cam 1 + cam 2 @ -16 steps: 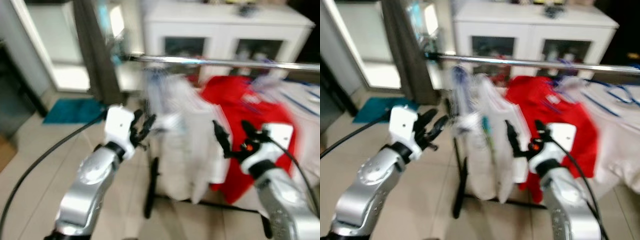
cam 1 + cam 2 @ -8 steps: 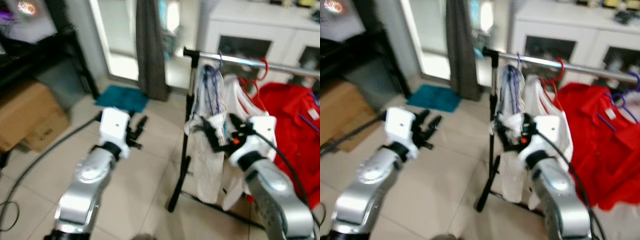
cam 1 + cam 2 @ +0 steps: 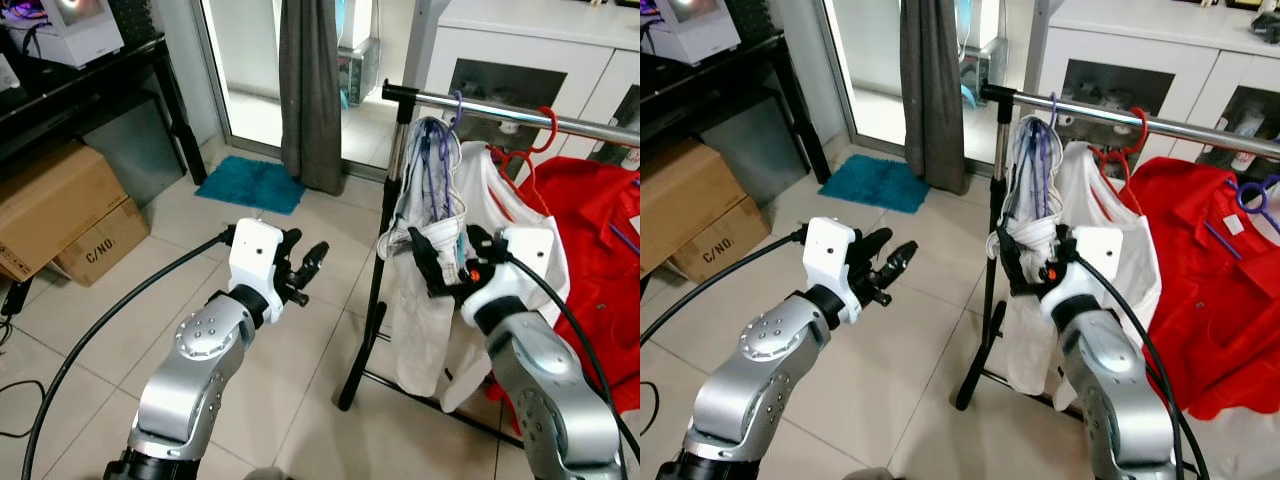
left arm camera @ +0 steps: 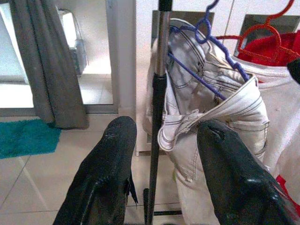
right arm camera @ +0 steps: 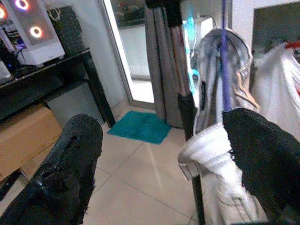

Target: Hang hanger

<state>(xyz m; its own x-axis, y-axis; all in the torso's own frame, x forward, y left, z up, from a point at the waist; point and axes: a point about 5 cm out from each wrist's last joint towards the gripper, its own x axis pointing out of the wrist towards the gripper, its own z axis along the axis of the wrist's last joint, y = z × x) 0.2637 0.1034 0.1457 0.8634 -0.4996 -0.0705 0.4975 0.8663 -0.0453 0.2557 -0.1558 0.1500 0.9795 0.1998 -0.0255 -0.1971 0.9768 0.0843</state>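
The view has swung left since a second ago and steadied, so the purple hanger (image 3: 440,150) with pale trousers now hangs at the rail's (image 3: 500,110) left end, both the left gripper (image 3: 300,275) and right gripper (image 3: 445,265) spread and empty, suggesting hanging is done.

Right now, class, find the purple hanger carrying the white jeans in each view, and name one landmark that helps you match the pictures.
Left eye view: purple hanger at the rail's left end, upper centre-right.
Right eye view: upper centre, beside the upright post.
Left wrist view: upper right, over the white jeans.
Right wrist view: thin purple line, upper right.
Shared landmark: the rack's black upright post.
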